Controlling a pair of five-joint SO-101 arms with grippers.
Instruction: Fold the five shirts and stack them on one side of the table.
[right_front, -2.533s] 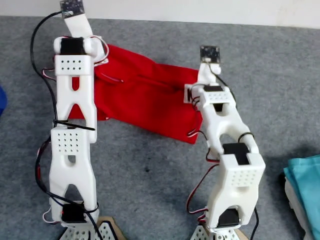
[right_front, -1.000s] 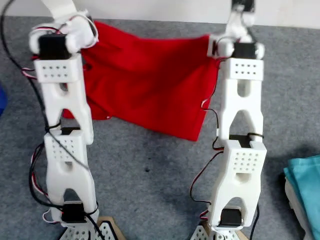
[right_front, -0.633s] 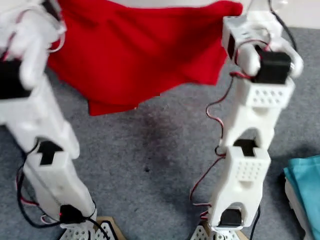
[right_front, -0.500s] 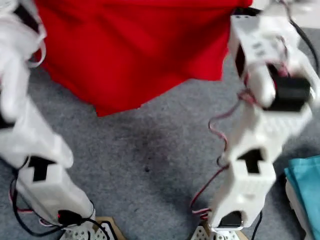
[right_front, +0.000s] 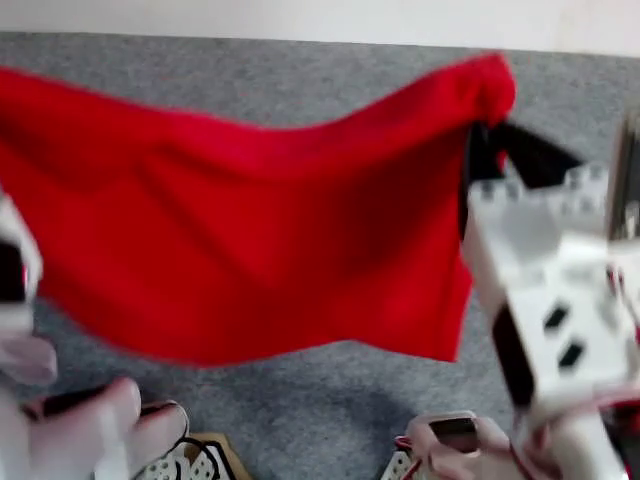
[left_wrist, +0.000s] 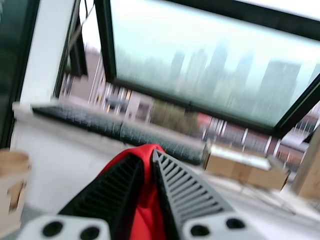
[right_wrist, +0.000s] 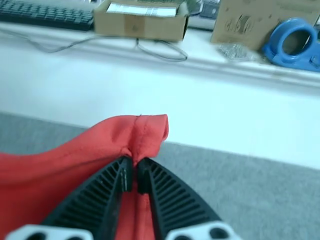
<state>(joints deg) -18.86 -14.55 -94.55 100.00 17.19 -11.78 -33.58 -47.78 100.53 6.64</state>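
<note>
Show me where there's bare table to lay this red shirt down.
Bare grey table shows as a strip between the far wall and the top edge of the red shirt, and a patch under its hem between the arm bases. The right arm crowds the right side. Table behind the raised shirt is hidden.

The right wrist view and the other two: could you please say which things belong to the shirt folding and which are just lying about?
Job: red shirt, left gripper, right gripper, both shut on it.
Lying about: cardboard box, keyboard, blue tape dispenser, cable.
</note>
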